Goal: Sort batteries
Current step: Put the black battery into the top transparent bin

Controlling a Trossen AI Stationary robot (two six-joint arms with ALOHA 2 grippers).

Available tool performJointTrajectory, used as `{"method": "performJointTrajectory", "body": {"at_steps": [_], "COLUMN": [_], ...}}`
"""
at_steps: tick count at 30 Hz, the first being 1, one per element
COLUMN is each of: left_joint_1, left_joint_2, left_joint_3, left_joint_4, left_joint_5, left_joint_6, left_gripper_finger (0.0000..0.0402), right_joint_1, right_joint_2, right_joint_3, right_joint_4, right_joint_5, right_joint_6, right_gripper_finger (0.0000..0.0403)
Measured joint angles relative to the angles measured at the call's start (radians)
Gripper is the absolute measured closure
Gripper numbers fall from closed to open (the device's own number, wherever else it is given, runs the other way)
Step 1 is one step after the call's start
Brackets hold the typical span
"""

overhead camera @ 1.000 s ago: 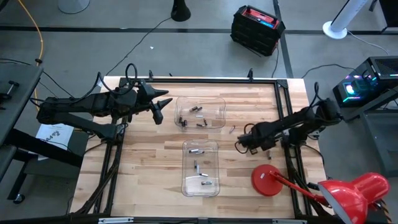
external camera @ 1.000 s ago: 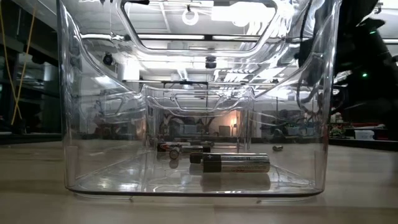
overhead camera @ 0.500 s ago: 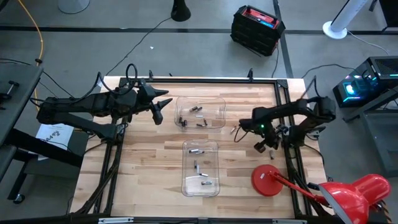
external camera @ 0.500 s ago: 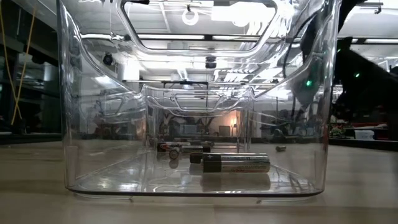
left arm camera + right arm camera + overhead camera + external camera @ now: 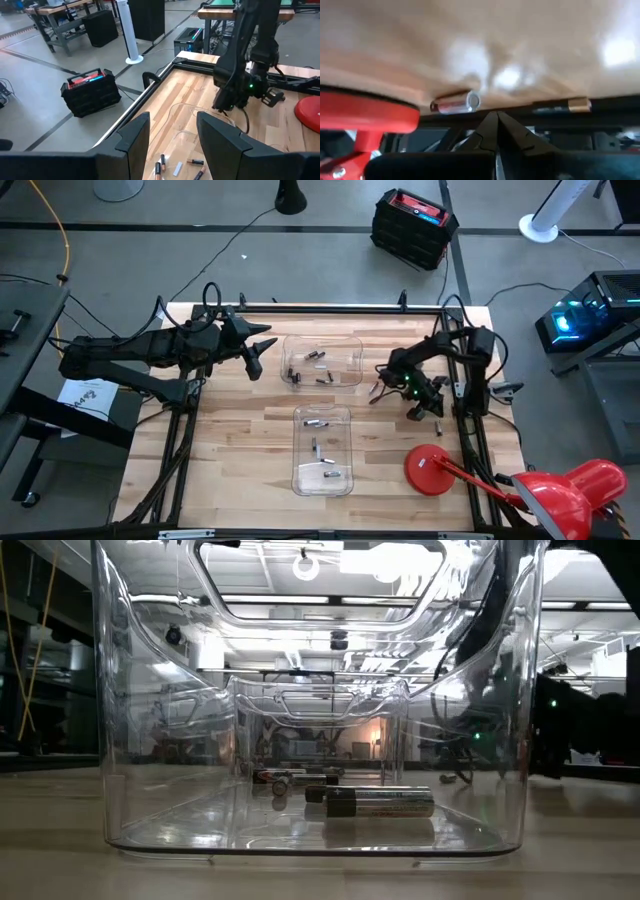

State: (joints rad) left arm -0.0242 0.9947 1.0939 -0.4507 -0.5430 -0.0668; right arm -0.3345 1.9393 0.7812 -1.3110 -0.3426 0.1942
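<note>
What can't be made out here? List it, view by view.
- High view: batteries in the far bin and near bin are too small to tell their sizes.
- Low view: far bin's contents are blurred behind the near bin's walls.
- Right wrist view: table and two batteries are blurred.
- Left wrist view: the fingers hide part of the bin.

I see a pale, striped-grain wooden worktop (image 5: 250,430) framed in black. Two clear plastic rectangular trays (image 5: 322,450) hold small dark and silvery-grey cylindrical batteries (image 5: 316,422). Both jointed metal robot arms (image 5: 140,355) are matte black. A glossy red round-based desk lamp (image 5: 432,469) stands on the worktop, and a black crate with a red top (image 5: 413,225) sits on grey floor.
</note>
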Motion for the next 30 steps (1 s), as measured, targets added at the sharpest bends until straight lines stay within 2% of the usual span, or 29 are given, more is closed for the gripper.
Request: {"method": "performJointTrajectory", "body": {"at_steps": [6, 11, 14, 17, 22, 24, 25, 27, 30], "left_joint_1": [0.000, 0.000, 0.000, 0.000, 0.000, 0.000, 0.000, 0.000, 0.000], "left_joint_2": [0.000, 0.000, 0.000, 0.000, 0.000, 0.000, 0.000, 0.000, 0.000], "left_joint_3": [0.000, 0.000, 0.000, 0.000, 0.000, 0.000, 0.000, 0.000, 0.000], "left_joint_4": [0.000, 0.000, 0.000, 0.000, 0.000, 0.000, 0.000, 0.000, 0.000], "left_joint_5": [0.000, -0.007, -0.010, -0.014, -0.021, -0.022, -0.023, -0.024, -0.032], "left_joint_6": [0.000, 0.000, 0.000, 0.000, 0.000, -0.003, -0.009, -0.017, -0.018], "left_gripper_finger": [0.0243, 0.0243, 0.0243, 0.0243, 0.0243, 0.0243, 0.0243, 0.0243, 0.0243], "right_joint_1": [-0.020, -0.016, -0.010, -0.014, 0.006, 0.034, 0.046, 0.046, 0.028], "right_joint_2": [-0.023, -0.103, -0.146, -0.168, -0.168, -0.166, -0.163, -0.164, -0.156], "right_joint_3": [-0.111, -0.216, -0.236, -0.241, -0.232, -0.210, -0.191, -0.168, -0.133], "right_joint_4": [0.043, 0.173, 0.214, 0.223, 0.221, 0.200, 0.182, 0.163, 0.147], "right_joint_5": [-0.014, -0.064, -0.005, 0.011, 0.032, 0.083, 0.150, 0.262, 0.377], "right_joint_6": [0.052, 0.171, 0.252, 0.321, 0.293, 0.232, 0.213, 0.233, 0.286], "right_gripper_finger": [0.0403, 0.0403, 0.0403, 0.0403, 0.0403, 0.0403, 0.0403, 0.0403, 0.0403]}}
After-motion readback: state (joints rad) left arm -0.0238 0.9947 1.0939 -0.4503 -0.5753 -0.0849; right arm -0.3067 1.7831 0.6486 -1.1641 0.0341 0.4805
